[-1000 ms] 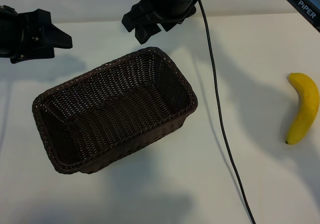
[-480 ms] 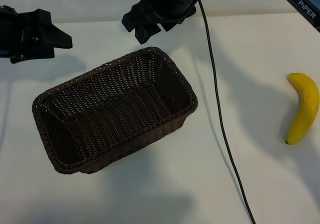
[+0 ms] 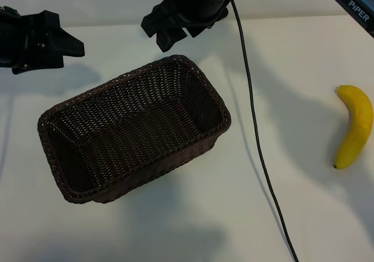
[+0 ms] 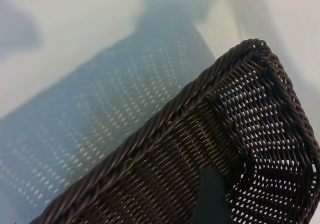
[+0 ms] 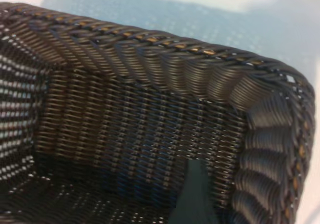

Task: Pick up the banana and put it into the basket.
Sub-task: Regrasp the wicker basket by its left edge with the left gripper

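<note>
Banana (image 3: 354, 126) on table, well apart from right gripper (image 3: 169, 31), jaws wide, empty.

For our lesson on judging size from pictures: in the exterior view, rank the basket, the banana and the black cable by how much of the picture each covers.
1. The basket, clearly largest.
2. The banana and the black cable: unsure. The cable runs far longer but is very thin, and the banana is short but thick.
</note>
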You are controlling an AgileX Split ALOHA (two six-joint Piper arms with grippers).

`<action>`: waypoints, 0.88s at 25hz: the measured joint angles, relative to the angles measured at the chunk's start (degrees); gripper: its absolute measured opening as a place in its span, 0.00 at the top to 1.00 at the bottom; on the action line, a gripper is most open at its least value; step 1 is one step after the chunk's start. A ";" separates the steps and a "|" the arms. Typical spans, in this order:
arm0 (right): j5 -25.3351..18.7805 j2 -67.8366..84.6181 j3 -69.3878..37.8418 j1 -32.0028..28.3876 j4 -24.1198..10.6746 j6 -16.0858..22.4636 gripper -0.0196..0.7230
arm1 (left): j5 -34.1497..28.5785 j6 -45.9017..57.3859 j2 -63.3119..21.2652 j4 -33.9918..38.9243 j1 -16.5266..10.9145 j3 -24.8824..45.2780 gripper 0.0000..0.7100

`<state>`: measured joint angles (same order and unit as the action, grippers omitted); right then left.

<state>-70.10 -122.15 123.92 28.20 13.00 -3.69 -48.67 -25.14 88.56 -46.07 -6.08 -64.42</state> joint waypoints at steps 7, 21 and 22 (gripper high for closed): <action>0.05 0.00 0.00 0.00 0.75 0.00 0.21 | -0.36 0.00 0.00 0.25 0.00 0.00 0.23; 0.05 0.00 0.00 0.00 0.69 -0.33 0.21 | -4.19 -0.26 -2.19 1.83 0.00 0.00 0.23; 0.05 0.00 0.00 0.00 0.63 -0.66 0.21 | -4.20 0.79 -3.44 3.33 0.00 0.00 0.23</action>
<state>-70.05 -122.15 123.92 28.20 13.63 -4.35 -52.87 -24.36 85.13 -42.75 -6.08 -64.42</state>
